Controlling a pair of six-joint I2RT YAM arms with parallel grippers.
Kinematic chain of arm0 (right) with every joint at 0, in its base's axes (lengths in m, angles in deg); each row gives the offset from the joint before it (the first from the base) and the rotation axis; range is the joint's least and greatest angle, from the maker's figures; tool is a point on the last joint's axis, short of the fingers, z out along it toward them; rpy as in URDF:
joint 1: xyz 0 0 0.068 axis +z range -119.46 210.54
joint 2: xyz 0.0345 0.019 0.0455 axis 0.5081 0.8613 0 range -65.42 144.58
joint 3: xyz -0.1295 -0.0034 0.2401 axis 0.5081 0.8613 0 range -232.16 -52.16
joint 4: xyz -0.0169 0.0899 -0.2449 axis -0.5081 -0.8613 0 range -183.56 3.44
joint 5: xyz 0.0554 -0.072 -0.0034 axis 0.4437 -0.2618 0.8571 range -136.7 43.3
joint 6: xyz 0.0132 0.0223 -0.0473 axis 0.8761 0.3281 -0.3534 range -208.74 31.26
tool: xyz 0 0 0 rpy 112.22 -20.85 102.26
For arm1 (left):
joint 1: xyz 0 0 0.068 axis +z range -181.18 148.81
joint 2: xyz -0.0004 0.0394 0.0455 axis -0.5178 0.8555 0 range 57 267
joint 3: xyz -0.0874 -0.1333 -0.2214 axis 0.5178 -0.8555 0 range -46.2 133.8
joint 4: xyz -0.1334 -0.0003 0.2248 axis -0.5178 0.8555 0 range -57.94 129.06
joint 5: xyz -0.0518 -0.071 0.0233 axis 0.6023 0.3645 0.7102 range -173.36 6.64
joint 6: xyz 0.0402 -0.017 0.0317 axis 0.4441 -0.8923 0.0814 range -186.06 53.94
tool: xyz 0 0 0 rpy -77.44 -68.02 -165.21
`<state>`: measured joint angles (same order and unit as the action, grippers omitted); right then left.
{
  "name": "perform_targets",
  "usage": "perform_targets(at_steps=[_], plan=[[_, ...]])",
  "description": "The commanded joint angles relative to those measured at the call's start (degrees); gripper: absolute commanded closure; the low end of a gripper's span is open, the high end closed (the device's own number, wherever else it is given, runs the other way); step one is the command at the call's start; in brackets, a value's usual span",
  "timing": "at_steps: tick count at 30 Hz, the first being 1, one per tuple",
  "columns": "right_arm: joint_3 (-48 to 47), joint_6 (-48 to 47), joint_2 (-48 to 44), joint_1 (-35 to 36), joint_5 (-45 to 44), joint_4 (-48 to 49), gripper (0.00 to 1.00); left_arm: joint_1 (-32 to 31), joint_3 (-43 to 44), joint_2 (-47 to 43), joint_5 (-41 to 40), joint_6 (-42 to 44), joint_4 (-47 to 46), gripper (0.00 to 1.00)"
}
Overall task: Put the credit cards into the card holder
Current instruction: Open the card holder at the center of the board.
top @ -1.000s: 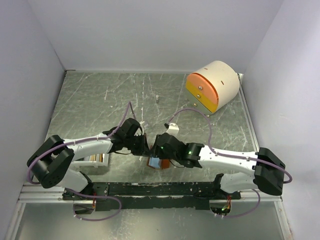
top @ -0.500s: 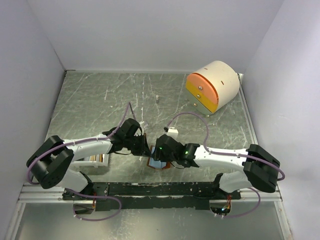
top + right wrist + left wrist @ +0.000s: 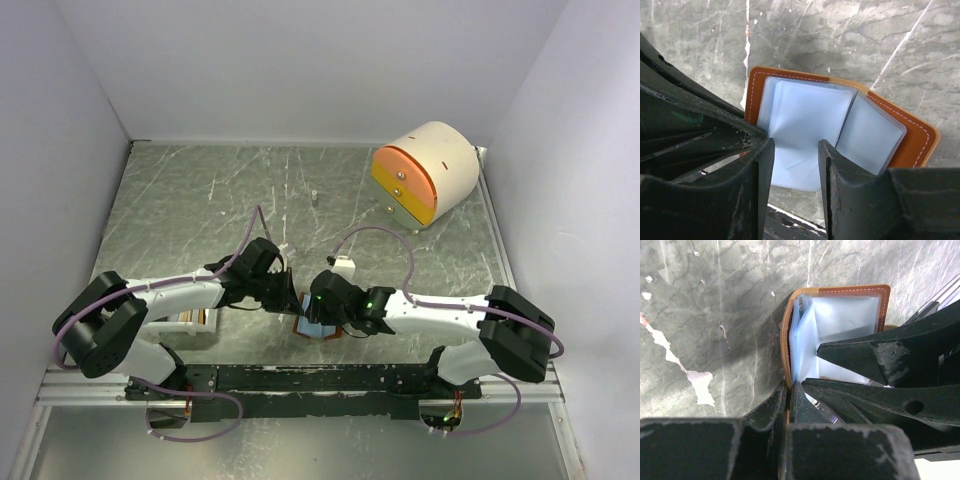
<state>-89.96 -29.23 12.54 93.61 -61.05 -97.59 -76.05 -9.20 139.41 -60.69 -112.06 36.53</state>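
Note:
The card holder [image 3: 312,327] lies open near the table's front edge, rust-brown with pale blue pockets [image 3: 805,115]. My left gripper [image 3: 293,299] is shut on its brown left edge [image 3: 786,347], which runs in between the jaws [image 3: 788,385]. My right gripper [image 3: 795,142] comes in from the right [image 3: 319,307]. Its jaws stand apart, with the fingertips on a creased pale blue pocket and nothing between them. In the left wrist view its black fingers [image 3: 880,355] cover the near half of the holder. A shiny grey sliver [image 3: 821,407], perhaps a credit card, shows under them.
A white tray [image 3: 184,319] with a gold-edged stack sits beside the left arm. The cream-and-orange round drawer unit [image 3: 425,170] stands at the back right. A small peg [image 3: 313,196] stands mid-table. White walls close in three sides, and a black rail [image 3: 300,378] runs along the front.
The right arm has folded in, its elbow moving left, and its gripper has come down a little over the card holder. The left gripper has stayed shut on the holder's edge.

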Motion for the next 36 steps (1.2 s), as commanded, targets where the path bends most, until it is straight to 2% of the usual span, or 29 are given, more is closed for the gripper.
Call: perform_targets(at_steps=[1,15,18,23,27,29,32,36], plan=[[0.07,-0.09,1.17,-0.26,-1.07,-1.06,0.6,-0.64,-0.17,-0.83,0.98,-0.5,-1.74,0.93],[2.79,-0.09,0.43,-0.9,-2.44,-1.55,0.66,-0.59,-0.04,-0.81,0.84,-0.66,-1.45,0.92],[3.56,-0.09,-0.33,-1.01,-2.35,-0.98,0.67,-0.6,-0.12,-0.72,1.3,-1.04,-2.35,0.82],[3.83,-0.18,-0.3,-1.11,-2.06,-0.49,0.68,-0.66,-1.37,-1.08,3.09,-2.34,-6.44,0.59],[3.87,-0.19,-0.08,-1.11,-2.0,-0.4,0.69,-0.75,-2.16,-0.41,4.51,-3.12,-8.91,0.52],[3.98,-0.14,-0.21,-1.11,-1.95,-0.4,0.69,-0.75,-2.11,0.19,4.09,-2.98,-8.83,0.53],[4.18,-0.09,-0.57,-1.11,-2.0,-0.4,0.69,-0.72,-2.1,1.42,4.36,-2.87,-9.39,0.63],[4.52,0.07,-1.13,-1.18,-2.24,-0.53,0.69,-0.74,-2.31,3.24,5.61,-3.11,-11.24,0.71]])
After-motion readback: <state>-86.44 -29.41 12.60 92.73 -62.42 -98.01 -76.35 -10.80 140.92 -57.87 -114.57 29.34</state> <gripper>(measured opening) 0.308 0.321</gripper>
